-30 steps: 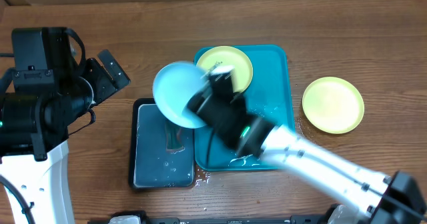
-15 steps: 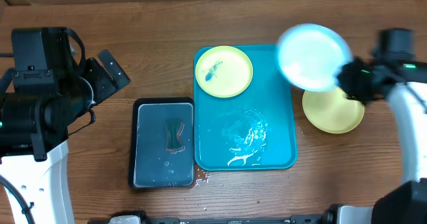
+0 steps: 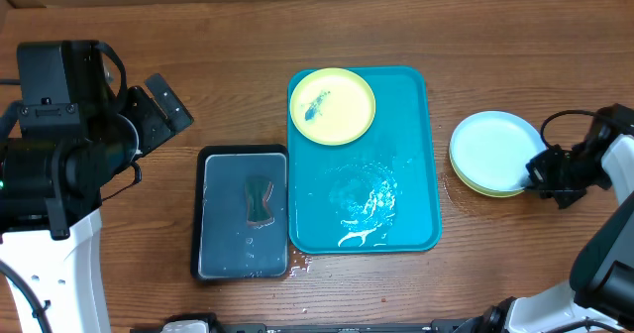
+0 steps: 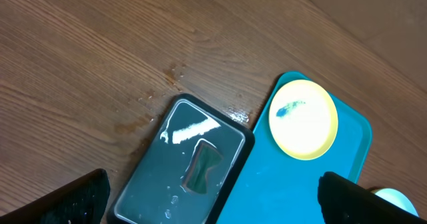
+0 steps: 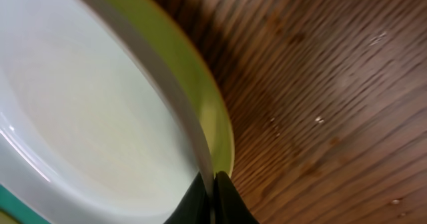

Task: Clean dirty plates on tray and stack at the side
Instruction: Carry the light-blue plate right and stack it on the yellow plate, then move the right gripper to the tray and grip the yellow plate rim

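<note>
The light blue plate [image 3: 492, 147] lies on a yellow-green plate [image 3: 485, 186] on the table, right of the teal tray [image 3: 411, 204]. My right gripper [image 3: 536, 172] is shut on the blue plate's right rim; the right wrist view shows the rim [image 5: 179, 111] pinched between the fingers [image 5: 230, 201], with the yellow-green rim [image 5: 208, 97] under it. A second yellow-green plate [image 3: 332, 106] with a dark blue smear sits at the tray's far left corner, also in the left wrist view [image 4: 303, 119]. My left gripper [image 4: 213, 201] is open and empty, high above the table's left side.
A black tray [image 3: 244, 212] holding water and a dark sponge [image 3: 259, 198] stands left of the teal tray. Water and foam lie in the teal tray's middle [image 3: 362, 199]. A little water has spilled on the wood by the black tray's front corner.
My right arm carried the light blue plate from above the black tray rightward across the teal tray and set it down on the yellow-green plate at the side. The left arm has not moved.
</note>
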Robot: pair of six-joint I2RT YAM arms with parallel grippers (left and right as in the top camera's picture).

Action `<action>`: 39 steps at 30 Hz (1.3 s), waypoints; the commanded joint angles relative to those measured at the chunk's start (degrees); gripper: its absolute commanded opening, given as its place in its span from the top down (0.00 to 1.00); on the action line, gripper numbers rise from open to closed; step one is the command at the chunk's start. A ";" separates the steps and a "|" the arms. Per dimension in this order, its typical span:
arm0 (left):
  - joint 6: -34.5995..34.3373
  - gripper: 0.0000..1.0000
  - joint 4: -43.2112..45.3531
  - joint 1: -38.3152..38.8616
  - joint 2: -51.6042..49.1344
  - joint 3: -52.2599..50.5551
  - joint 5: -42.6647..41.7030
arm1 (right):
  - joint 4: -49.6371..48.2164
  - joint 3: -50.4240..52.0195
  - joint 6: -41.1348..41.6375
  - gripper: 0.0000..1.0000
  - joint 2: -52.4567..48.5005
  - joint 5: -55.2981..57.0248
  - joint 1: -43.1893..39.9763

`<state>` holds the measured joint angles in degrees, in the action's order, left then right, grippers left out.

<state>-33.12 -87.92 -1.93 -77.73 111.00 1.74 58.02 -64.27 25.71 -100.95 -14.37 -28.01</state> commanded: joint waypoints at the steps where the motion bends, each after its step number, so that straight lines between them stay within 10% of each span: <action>1: -1.18 0.00 0.04 -0.31 -0.26 0.70 0.55 | -0.20 -1.38 -2.45 0.77 0.94 -2.27 1.99; 5: -1.18 0.00 0.04 -0.31 -0.26 0.70 0.55 | 3.26 -5.40 -3.80 0.55 3.30 -2.40 5.33; 22: -1.18 0.00 0.04 -0.28 -0.26 0.70 0.55 | -17.73 -16.79 -15.72 0.40 2.78 9.97 44.19; 36: -1.18 0.00 0.04 -0.28 -0.26 0.70 0.55 | -38.58 -16.79 -14.58 0.39 -19.12 13.05 47.30; 39: -1.18 0.00 0.04 -0.31 -0.26 0.70 0.55 | -36.79 -16.79 -11.93 0.60 -21.00 12.57 47.30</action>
<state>-33.34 -87.92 -1.93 -77.80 111.00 1.74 20.43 -80.99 11.20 -120.68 -1.13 19.49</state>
